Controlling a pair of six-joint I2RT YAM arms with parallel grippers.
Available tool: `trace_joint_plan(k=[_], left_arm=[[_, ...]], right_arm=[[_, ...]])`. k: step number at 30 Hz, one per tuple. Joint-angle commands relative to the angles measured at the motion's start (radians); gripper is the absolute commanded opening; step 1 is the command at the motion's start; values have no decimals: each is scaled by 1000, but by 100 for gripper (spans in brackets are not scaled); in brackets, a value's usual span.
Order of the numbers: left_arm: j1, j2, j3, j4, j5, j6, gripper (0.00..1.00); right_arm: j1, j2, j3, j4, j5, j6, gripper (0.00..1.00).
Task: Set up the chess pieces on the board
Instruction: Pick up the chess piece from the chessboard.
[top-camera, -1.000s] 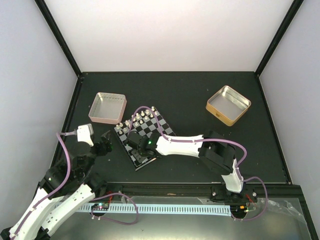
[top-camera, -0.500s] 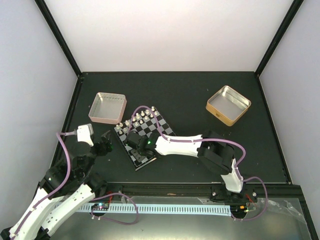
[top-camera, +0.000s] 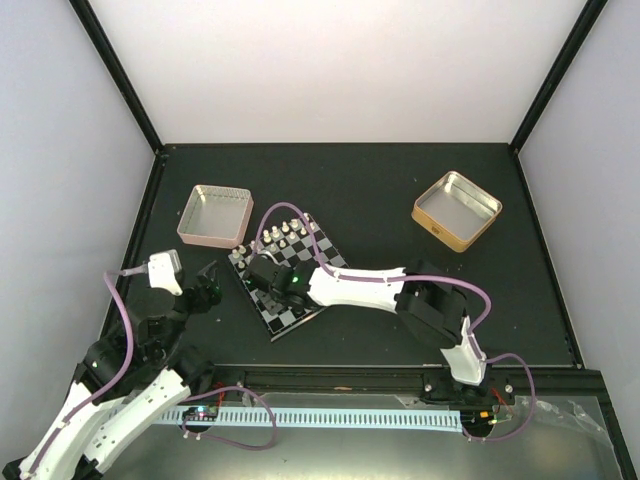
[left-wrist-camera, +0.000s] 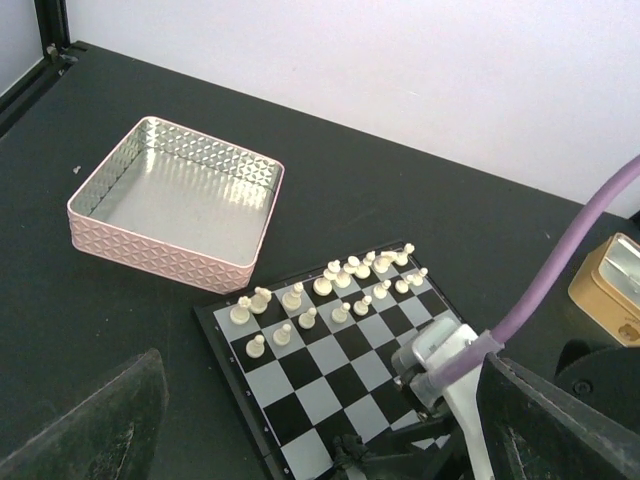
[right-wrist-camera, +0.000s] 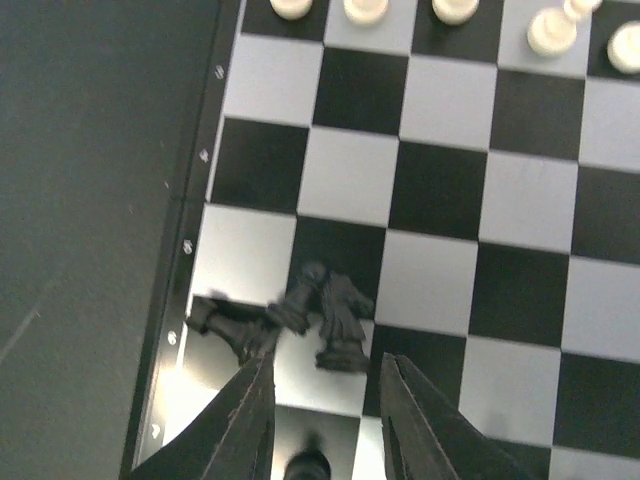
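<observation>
Pink tin (left-wrist-camera: 160, 245) and gold tin (top-camera: 438, 231) show bare shiny floors; white chess pieces (left-wrist-camera: 292, 298) stand on the board (left-wrist-camera: 330, 355). Both the right gripper (right-wrist-camera: 325, 375), above toppled black ones, and the left gripper (left-wrist-camera: 320, 365) gape.

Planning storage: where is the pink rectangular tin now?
In the top view the pink rectangular tin sits left of centre, just beyond the far-left corner of the small checkered chessboard.

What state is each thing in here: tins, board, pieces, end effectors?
Pink tin: open, empty.
Gold tin: open, empty.
Board: flat, partly set.
White pieces: upright, in two rows along one edge.
Black pieces: bunched near one edge, at least one tipped over.
Left end effector: open, holding nothing.
Right end effector: open, above the black pieces.
</observation>
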Motion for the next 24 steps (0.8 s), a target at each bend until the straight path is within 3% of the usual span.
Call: trace_joint_plan(k=[1,8,21,24], left_arm=[[5,-9,-4,12,-24,-3,86],[5,-6,-5,12,-24,-4,87],[6,-1,-6,14,-25,-2,87],[5,-1,-6,14,-24,-2,87]], right_arm=[[-11,51,66,-3,24,-19,30],[-23,83,82,-10,34,-13,21],[-38,128,87,-6,-14,-20,22],[-41,128,84,-5,-27,-21,18]])
